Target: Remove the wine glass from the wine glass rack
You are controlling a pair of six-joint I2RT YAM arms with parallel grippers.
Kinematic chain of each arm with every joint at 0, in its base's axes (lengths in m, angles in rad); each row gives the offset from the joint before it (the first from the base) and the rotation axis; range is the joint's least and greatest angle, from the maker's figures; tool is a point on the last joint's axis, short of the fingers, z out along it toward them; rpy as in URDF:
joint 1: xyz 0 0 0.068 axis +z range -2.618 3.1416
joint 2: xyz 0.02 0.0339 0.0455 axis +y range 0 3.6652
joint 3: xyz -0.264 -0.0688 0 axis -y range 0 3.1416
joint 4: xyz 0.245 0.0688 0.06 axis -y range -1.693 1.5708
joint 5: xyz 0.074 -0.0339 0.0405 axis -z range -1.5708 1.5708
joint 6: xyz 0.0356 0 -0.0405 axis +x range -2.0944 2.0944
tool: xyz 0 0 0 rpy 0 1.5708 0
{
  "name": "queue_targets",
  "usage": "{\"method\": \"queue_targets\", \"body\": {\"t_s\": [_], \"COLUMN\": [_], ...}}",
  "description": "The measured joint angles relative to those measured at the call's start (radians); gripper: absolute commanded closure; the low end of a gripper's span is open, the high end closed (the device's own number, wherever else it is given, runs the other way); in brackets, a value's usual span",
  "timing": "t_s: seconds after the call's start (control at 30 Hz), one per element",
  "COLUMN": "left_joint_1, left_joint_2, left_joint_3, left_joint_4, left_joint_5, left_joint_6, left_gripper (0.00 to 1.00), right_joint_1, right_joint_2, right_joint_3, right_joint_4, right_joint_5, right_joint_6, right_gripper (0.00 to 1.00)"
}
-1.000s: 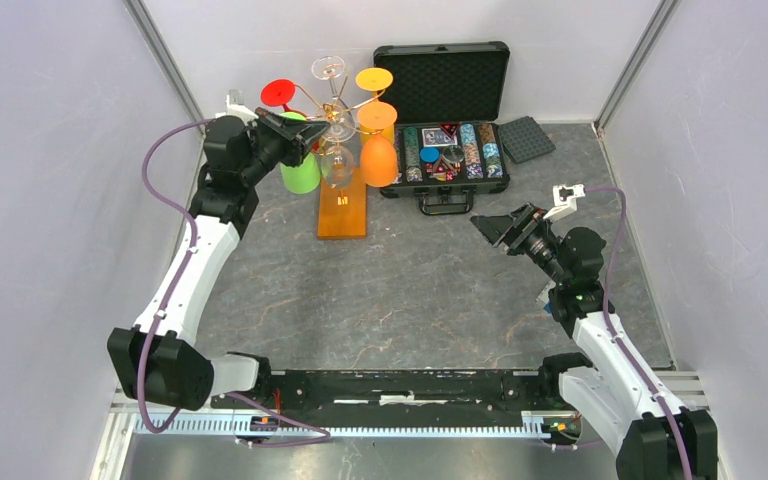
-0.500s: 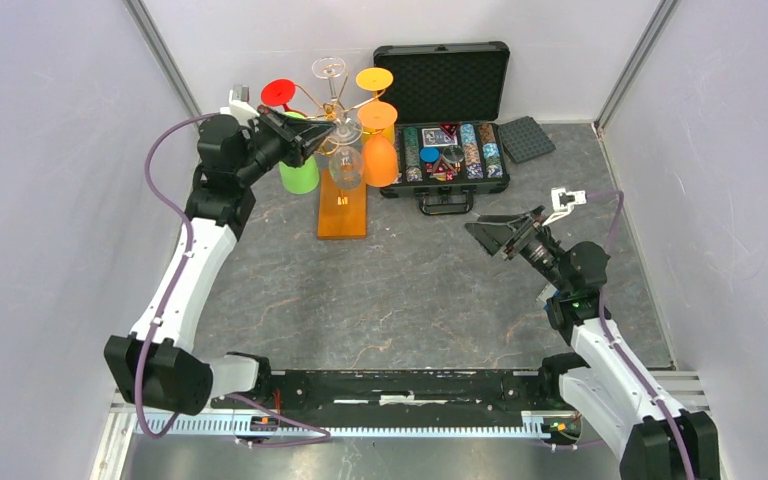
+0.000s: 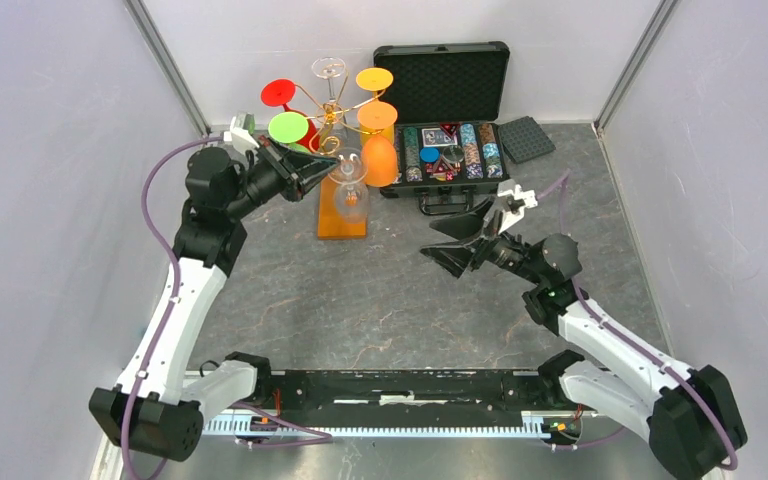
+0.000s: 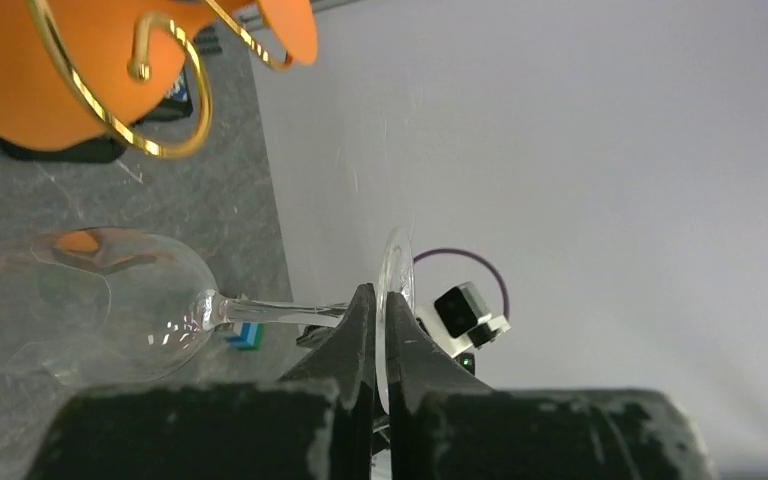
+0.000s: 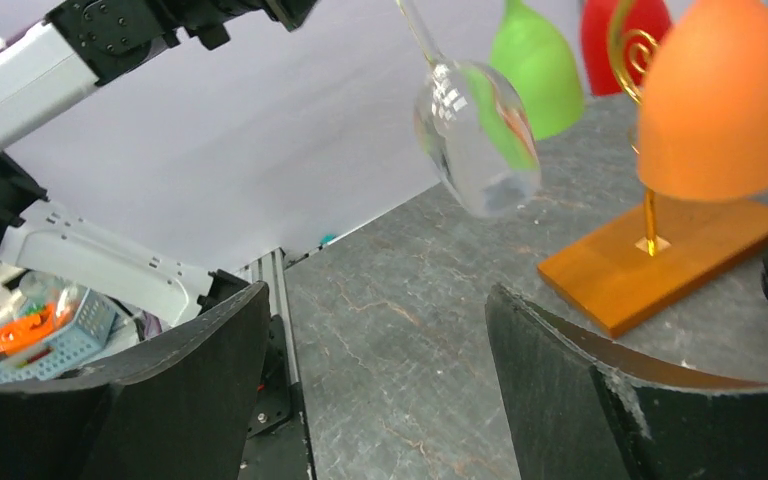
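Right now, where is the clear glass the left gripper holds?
Top view, left of centre: the clear glass hangs from the left gripper, bowl over the wine glass rack's base, beside the orange glass.

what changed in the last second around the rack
The left gripper, shut on the foot of the clear wine glass, pulled back from the wine glass rack toward the near edge, carrying the glass off the wire arms. The right gripper, open, swung left toward the glass. The rack, the coloured glasses and the chip case stayed put.
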Motion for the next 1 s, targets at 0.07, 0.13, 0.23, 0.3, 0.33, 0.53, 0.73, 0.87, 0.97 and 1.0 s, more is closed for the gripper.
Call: {"method": "queue_targets", "body": {"t_s": [0.07, 0.13, 0.23, 0.3, 0.33, 0.53, 0.73, 0.87, 0.97, 1.0], "left_joint_1": [-0.014, -0.037, -0.086, -0.114, -0.127, -0.166, -0.175, -0.176, -0.184, -0.19], "left_joint_2": [-0.037, -0.072, -0.109, -0.122, -0.129, -0.143, -0.148, -0.175, -0.194, -0.199], "left_joint_3": [-0.03, -0.065, -0.118, -0.153, -0.179, -0.316, -0.362, -0.362, -0.362, -0.362], "left_joint_4": [-0.017, -0.029, -0.035, -0.027, -0.011, 0.149, 0.312, 0.322, 0.292, 0.274], "left_joint_5": [0.006, 0.015, 0.029, 0.035, 0.042, 0.063, 0.076, 0.076, 0.076, 0.075], "left_joint_6": [0.0, 0.0, 0.0, -0.009, -0.023, -0.162, -0.306, -0.334, -0.332, -0.33], "left_gripper": [0.98, 0.98, 0.98, 0.98, 0.98, 0.98, 0.98, 0.98, 0.98, 0.98], "right_joint_1": [0.055, 0.116, 0.193, 0.206, 0.206, 0.203, 0.204, 0.204, 0.203, 0.204], "right_joint_2": [0.019, 0.031, 0.04, 0.048, 0.055, 0.103, 0.064, -0.001, -0.035, -0.037], "right_joint_3": [0.035, 0.068, 0.111, 0.133, 0.144, 0.126, -0.088, -0.106, -0.079, -0.064], "right_joint_4": [-0.014, -0.041, -0.1, -0.139, -0.162, -0.239, -0.092, -0.05, -0.023, -0.011], "right_joint_5": [0.006, 0.016, 0.063, 0.116, 0.158, 0.339, 0.382, 0.369, 0.323, 0.299], "right_joint_6": [-0.08, -0.179, -0.305, -0.334, -0.332, -0.171, 0.014, -0.05, -0.157, -0.194], "right_gripper": [0.19, 0.19, 0.16, 0.11, 0.07, 0.05, 0.08, 0.1, 0.12, 0.13]}}
